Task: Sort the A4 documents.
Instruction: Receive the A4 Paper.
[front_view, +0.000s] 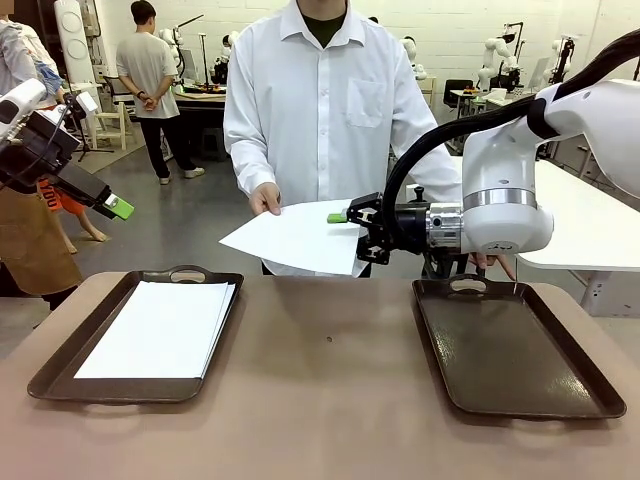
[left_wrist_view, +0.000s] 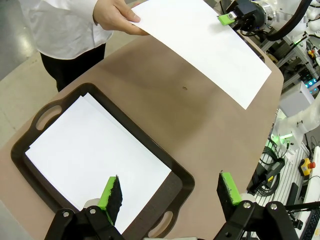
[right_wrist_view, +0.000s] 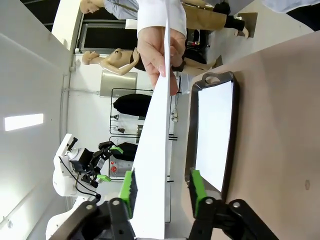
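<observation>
A person's hand (front_view: 265, 198) holds out a white A4 document (front_view: 300, 238) above the table's far edge. My right gripper (front_view: 350, 225) is at the sheet's right edge. In the right wrist view the sheet (right_wrist_view: 155, 150) stands edge-on between the green pads of the right gripper (right_wrist_view: 162, 192), close to one pad with a gap to the other. A stack of A4 documents (front_view: 160, 330) lies in the left tray (front_view: 60, 370). My left gripper (front_view: 118, 207) hangs open, raised at the far left; from its wrist view the left gripper (left_wrist_view: 170, 192) looks down on that stack (left_wrist_view: 95, 155).
A second dark brown tray (front_view: 510, 350) with nothing in it lies on the right of the brown table (front_view: 330, 400). The person in a white shirt (front_view: 320, 100) stands at the far side. A white bench (front_view: 590, 230) is behind on the right.
</observation>
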